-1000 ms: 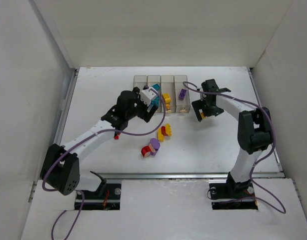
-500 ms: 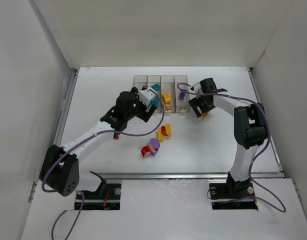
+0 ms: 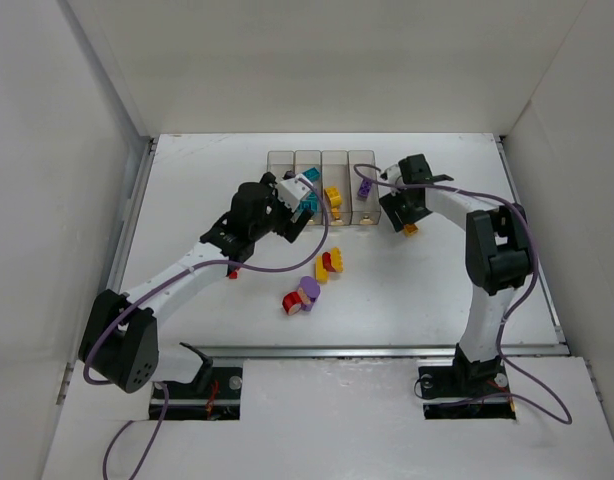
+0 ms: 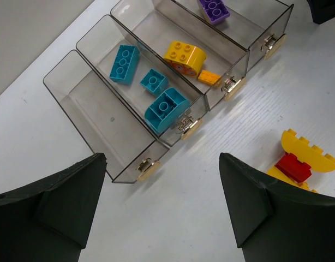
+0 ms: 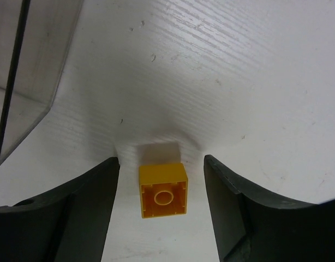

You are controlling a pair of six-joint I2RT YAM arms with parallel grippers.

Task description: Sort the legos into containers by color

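The four clear containers (image 3: 279, 160) stand in a row at the back; they also show in the left wrist view (image 4: 91, 103). The leftmost is empty. The second holds teal legos (image 4: 166, 109), the third yellow ones (image 4: 185, 56), the fourth a purple one (image 4: 214, 9). My left gripper (image 4: 162, 210) is open and empty, above the table just in front of the bins. My right gripper (image 5: 161, 169) is open, low over the table, with a single yellow brick (image 5: 162, 190) lying studs-down between its fingers, untouched. That brick (image 3: 411, 229) sits right of the bins.
A yellow and red clump (image 3: 330, 264) and a red and purple clump (image 3: 301, 296) lie mid-table; the former also shows in the left wrist view (image 4: 298, 161). A small red piece (image 3: 232, 272) lies beside the left arm. A bin corner (image 5: 25, 65) is left of the right gripper.
My right gripper has moved a little back and left, settling around the yellow brick beside the bins. The left arm has hardly moved.
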